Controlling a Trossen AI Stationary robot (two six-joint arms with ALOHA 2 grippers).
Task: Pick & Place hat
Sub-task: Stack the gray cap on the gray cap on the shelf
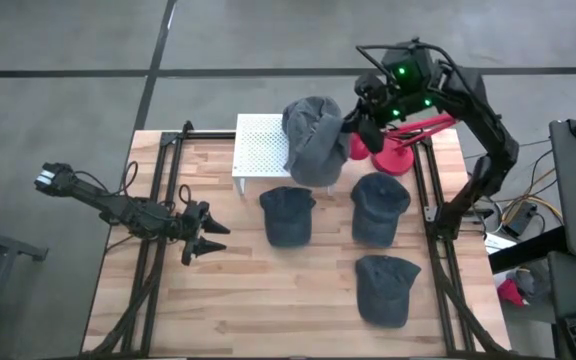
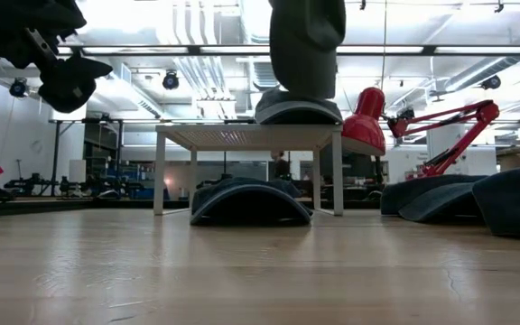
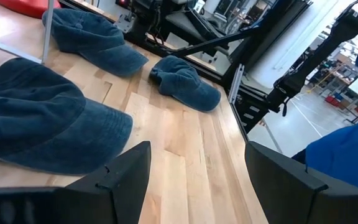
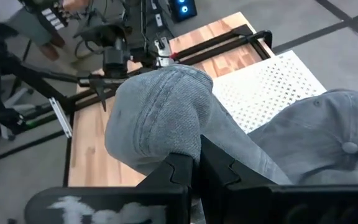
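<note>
right gripper (image 4: 194, 163) clenching grey hat (image 1: 313, 140), hanging over white rack's (image 1: 258, 145) right edge | left gripper (image 1: 206, 238) idling released near table's (image 1: 268, 300) left edge

The hanging grey hat (image 2: 307, 45) is cut off by the low view's top edge, its grip unseen.

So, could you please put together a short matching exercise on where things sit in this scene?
Things:
1. held hat
2. white stand
3. red lamp
4. left hand

Places or states:
A. open, above bare wood
B. hanging from the shut right hand
C. back right of the table
D. carrying another hat on top

Pairs: 1-B, 2-D, 3-C, 4-A
</note>
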